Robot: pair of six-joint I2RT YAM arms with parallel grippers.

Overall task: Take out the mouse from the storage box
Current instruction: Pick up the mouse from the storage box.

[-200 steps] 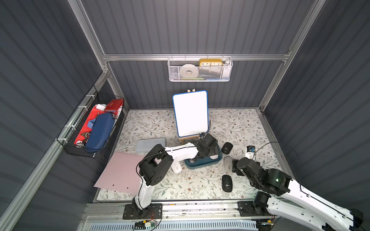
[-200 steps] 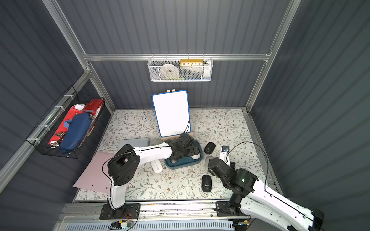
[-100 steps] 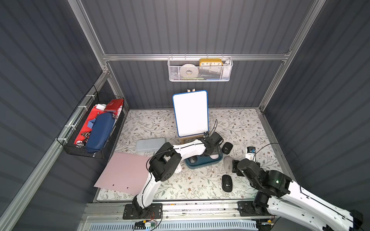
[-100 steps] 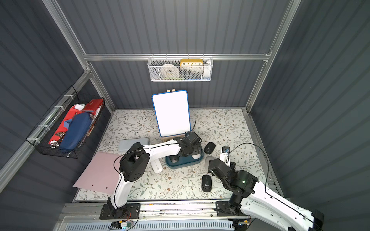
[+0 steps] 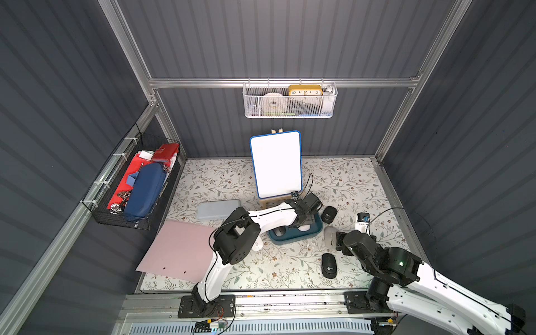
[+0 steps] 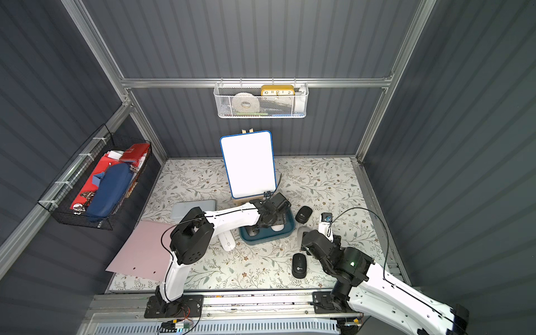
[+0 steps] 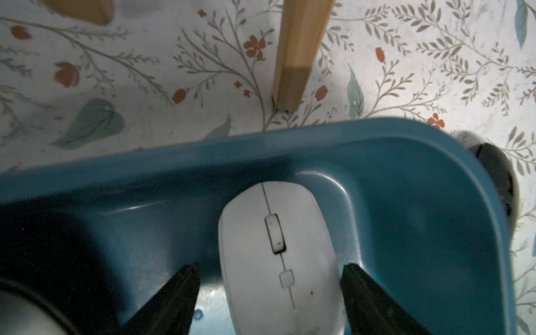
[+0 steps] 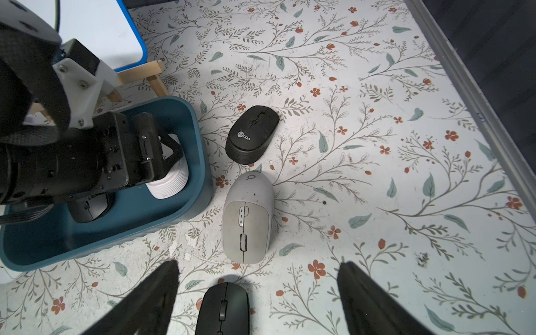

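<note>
The dark teal storage box [image 5: 293,241] [image 6: 261,240] stands in front of the whiteboard easel. Inside it lie a white mouse [image 7: 275,246] [image 5: 303,227] and a dark mouse [image 8: 90,211]. My left gripper [image 7: 271,266] [image 5: 301,220] reaches down into the box, open. Its fingers [image 7: 185,293] stand on either side of the white mouse. One finger is close against the mouse's side and a gap shows at the other. My right gripper [image 8: 258,263] hangs open over the table to the right of the box, with nothing between its fingers.
Out on the mat lie a black Lecoo mouse [image 8: 252,135], a grey mouse [image 8: 248,217], a black mouse [image 8: 223,310] and a white mouse [image 5: 257,246]. A whiteboard [image 5: 275,164] on a wooden easel stands behind the box. A pale case [image 5: 218,208] and a pink sheet [image 5: 179,252] lie to the left.
My left gripper has shifted to the right inside the box, onto the white mouse, and its jaws have drawn in somewhat. The right arm has hardly moved.
</note>
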